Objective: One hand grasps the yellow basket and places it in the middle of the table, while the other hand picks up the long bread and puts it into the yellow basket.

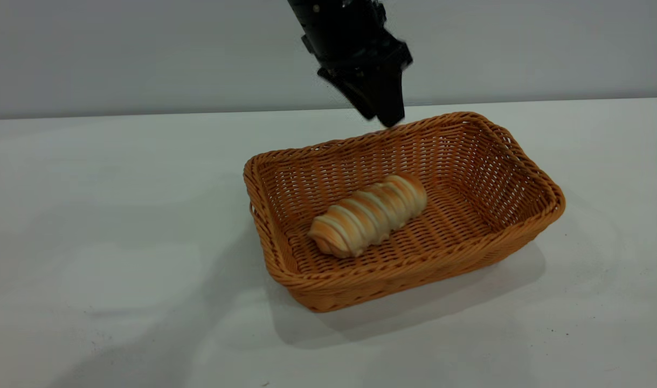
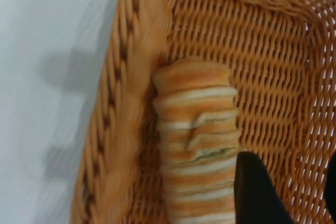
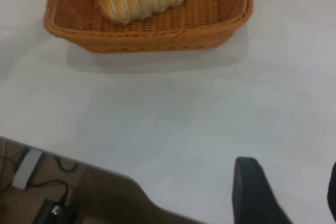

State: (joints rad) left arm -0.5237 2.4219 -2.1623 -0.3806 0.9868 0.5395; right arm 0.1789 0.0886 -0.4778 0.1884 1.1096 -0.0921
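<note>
Across the broad white table (image 1: 118, 258), the yellow basket (image 1: 538, 183) sits near the middle, angled, with its flared wicker walls resting flat on the surface. It looks stiff and light; I judge its braided rim the natural place to pinch, since the weave gives grip and holds its shape.

Inside it the long bread (image 1: 368, 214) lies on the ribbed bottom, slanted along the basket's length and nearer one long wall, which the left wrist view shows it nearly touching. The roll looks soft and light, so a firm squeeze would likely dent it; across its middle, where the stripes run, seems the safest hold.

Above the far rim hangs the left gripper (image 1: 382, 108), clear of both basket and bread and holding nothing; its fingers appear parted, with one dark finger (image 2: 257, 192) close over the roll's end in its own wrist view.

Well away, the right gripper (image 3: 286, 198) hovers near the table's edge, parted and empty.
</note>
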